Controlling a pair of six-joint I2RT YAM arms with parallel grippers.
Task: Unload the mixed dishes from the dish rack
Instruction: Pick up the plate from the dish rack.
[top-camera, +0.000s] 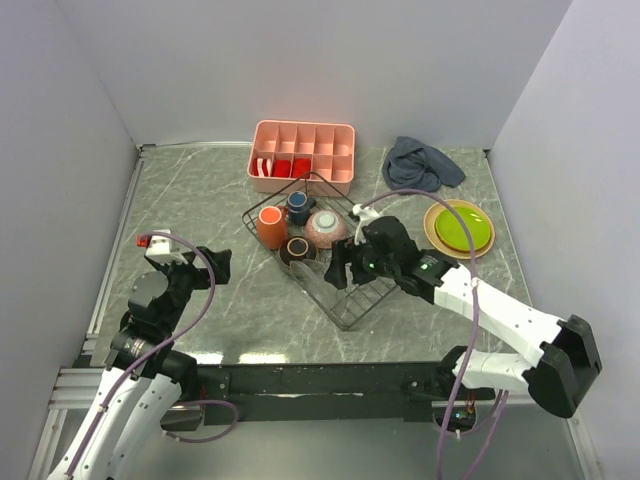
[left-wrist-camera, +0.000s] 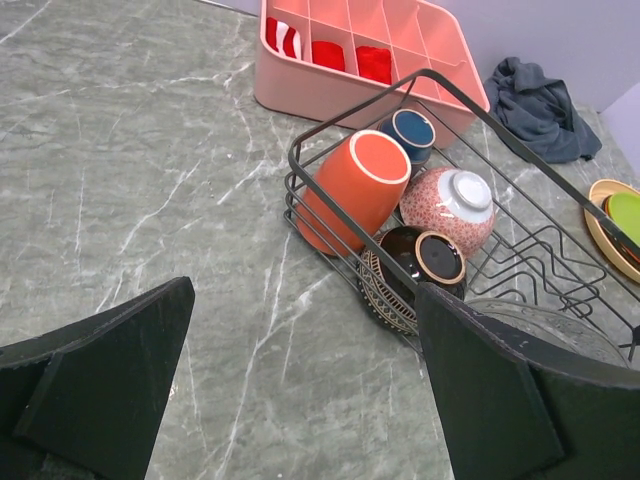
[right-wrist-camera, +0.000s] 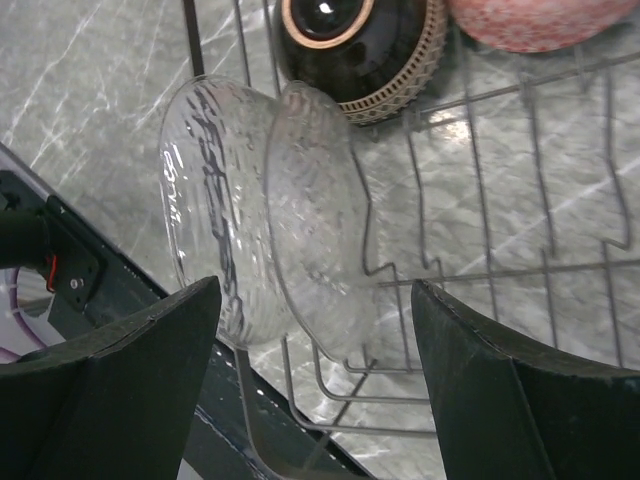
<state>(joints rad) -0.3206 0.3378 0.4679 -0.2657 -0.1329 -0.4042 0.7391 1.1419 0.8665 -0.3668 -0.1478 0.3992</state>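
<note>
The black wire dish rack (top-camera: 352, 300) sits mid-table. In it lie an orange mug (top-camera: 270, 227), a dark-blue cup (top-camera: 298, 207), a pinkish speckled bowl (top-camera: 327, 228) and a dark-brown bowl (top-camera: 298, 250). Two clear glass dishes (right-wrist-camera: 300, 230) stand in its wavy slots. My right gripper (top-camera: 345, 268) is open just above them, and in the right wrist view (right-wrist-camera: 312, 300) its jaws stand on either side of them, apart from them. My left gripper (top-camera: 215, 262) is open and empty over the table left of the rack. A stack of plates (top-camera: 459, 228), tan with lime green on top, lies right of the rack.
A pink compartment tray (top-camera: 303, 155) with red-white items stands behind the rack. A grey cloth (top-camera: 422, 163) lies at the back right. White walls close in the table on three sides. The rack's near corner lies close to the table's front edge.
</note>
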